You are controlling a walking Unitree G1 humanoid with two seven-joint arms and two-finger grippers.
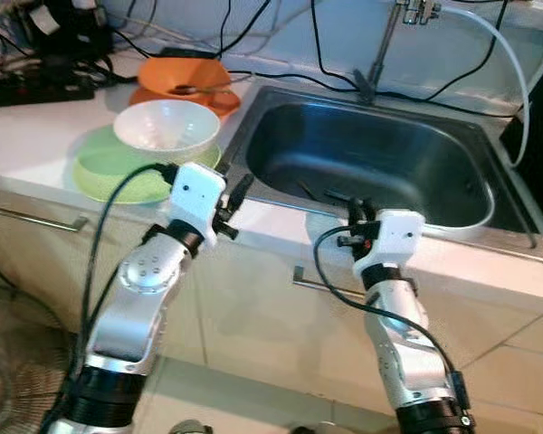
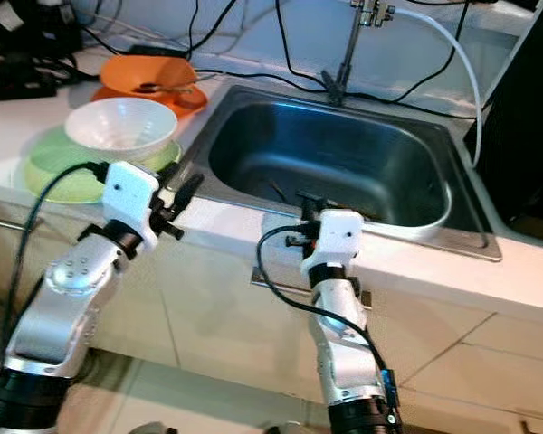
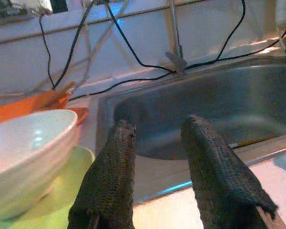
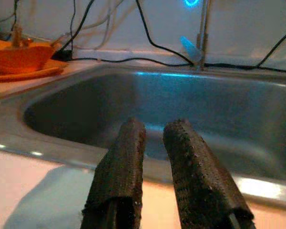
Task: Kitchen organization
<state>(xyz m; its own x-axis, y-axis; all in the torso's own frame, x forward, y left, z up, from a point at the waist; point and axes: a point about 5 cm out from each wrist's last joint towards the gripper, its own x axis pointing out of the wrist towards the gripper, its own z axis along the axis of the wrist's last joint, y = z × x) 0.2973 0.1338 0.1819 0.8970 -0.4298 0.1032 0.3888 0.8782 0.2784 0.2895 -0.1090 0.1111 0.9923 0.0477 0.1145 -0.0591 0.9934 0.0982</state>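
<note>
Roughly front and centre, the steel sink [image 1: 371,154] took up most of the counter [image 1: 36,145], its tap [image 1: 380,50] rising from the back rim with black cables [image 1: 281,77] trailing along the wall behind it. Left of the basin sat a white bowl [image 1: 167,127] on a green plate [image 1: 118,167], and behind them an orange bowl [image 1: 183,74] on an orange plate [image 1: 213,99]. Both arms were raised to the counter's front edge: the left gripper [image 1: 238,194] hovered just beside the green plate, near the sink's left rim, fingers parted by a moderate gap and holding nothing; the right gripper [image 1: 355,210] hovered at the sink's front rim, fingers parted only narrowly, also empty. Risk, as judged: a reach for the white bowl from this low angle could push it along the plate toward the basin or knock the stack, since the fingers pointed past it toward the sink and not over its rim. Hard to make out: a thin dark item [image 1: 312,192] on the basin floor, possibly a utensil, and whatever lay inside the orange bowl. The tap's top was cut off.
</note>
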